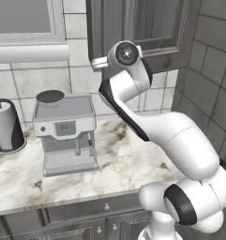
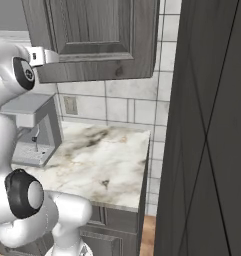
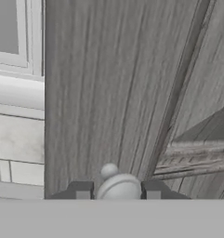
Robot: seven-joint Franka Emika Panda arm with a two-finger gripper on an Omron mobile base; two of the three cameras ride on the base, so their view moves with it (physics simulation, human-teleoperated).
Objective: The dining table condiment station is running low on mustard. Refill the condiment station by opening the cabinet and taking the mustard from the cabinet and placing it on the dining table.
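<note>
The cabinet [image 1: 147,28] is a dark grey wood-grain wall unit above the counter, and its door looks slightly ajar in both base views [image 2: 92,35]. My gripper [image 1: 98,63] reaches up to the door's lower left corner [image 2: 46,56]. In the hand view the gripper [image 3: 117,190] is shut on the door's small round pale knob [image 3: 118,183], with one dark fingertip [image 3: 81,189] on either side of it. The door's recessed panel [image 3: 108,93] stretches away behind the knob. The mustard is hidden. The dining table is out of view.
A grey coffee machine [image 1: 65,131] and a paper towel roll [image 1: 6,126] stand on the marbled wall counter [image 1: 128,164]. Drawer fronts with round knobs [image 1: 106,206] run below it. A window [image 1: 25,23] lies left of the cabinet. A tall dark panel [image 2: 212,125] walls off the right.
</note>
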